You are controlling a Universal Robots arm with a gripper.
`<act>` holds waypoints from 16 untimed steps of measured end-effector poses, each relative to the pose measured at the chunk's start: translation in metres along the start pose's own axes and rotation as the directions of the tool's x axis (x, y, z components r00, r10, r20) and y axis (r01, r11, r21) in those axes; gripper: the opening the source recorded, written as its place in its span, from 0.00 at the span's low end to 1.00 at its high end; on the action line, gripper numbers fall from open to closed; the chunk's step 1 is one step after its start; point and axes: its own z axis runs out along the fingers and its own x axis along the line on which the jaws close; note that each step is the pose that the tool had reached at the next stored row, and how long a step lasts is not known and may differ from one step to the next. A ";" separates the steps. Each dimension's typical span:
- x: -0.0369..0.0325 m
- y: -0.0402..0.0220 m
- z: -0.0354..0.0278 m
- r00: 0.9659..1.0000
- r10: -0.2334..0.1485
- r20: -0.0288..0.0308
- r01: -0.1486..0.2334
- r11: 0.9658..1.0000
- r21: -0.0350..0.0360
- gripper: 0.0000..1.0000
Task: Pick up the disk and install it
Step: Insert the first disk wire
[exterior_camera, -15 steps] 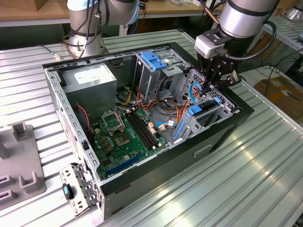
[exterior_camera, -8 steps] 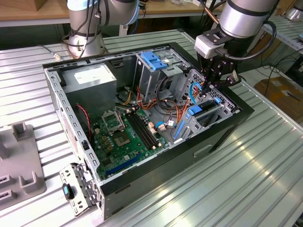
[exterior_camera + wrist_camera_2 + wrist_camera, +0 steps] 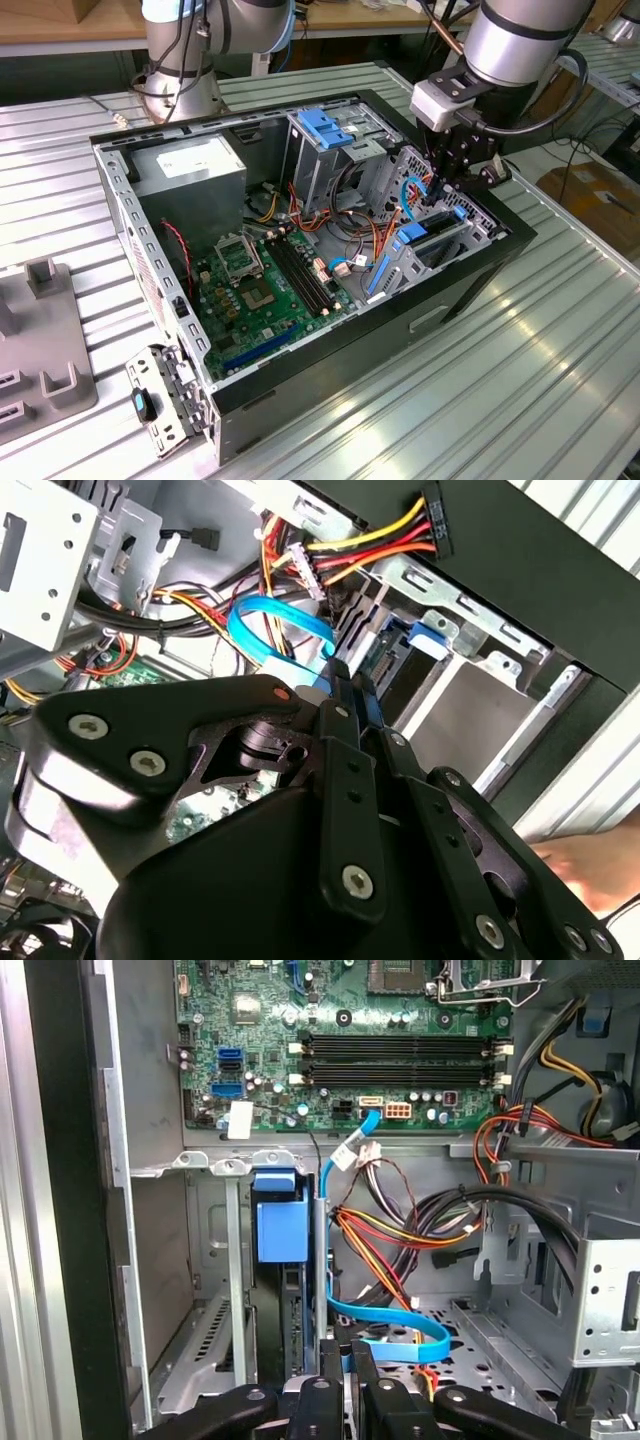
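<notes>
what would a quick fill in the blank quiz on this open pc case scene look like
1. The gripper hangs over the exterior view's ___ end of the computer case.
2. The motherboard on the floor of the case is ___ in colour.
3. In the first wrist view, the disk sits inside the case in a ___ plastic carrier.

Missing words: right; green; blue
</notes>
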 end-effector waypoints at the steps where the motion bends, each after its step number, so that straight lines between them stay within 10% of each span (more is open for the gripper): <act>1: 0.0011 0.0008 -0.0001 1.000 -0.001 0.000 0.001 1.000 0.003 0.16; 9: 0.0117 0.0082 -0.0016 1.000 -0.012 0.001 0.012 0.999 0.042 0.16; 14: 0.0165 0.0122 -0.0016 1.000 -0.021 0.004 0.021 0.996 0.087 0.16; 16: 0.0186 0.0192 -0.0018 1.000 -0.024 0.004 0.023 0.995 0.094 0.16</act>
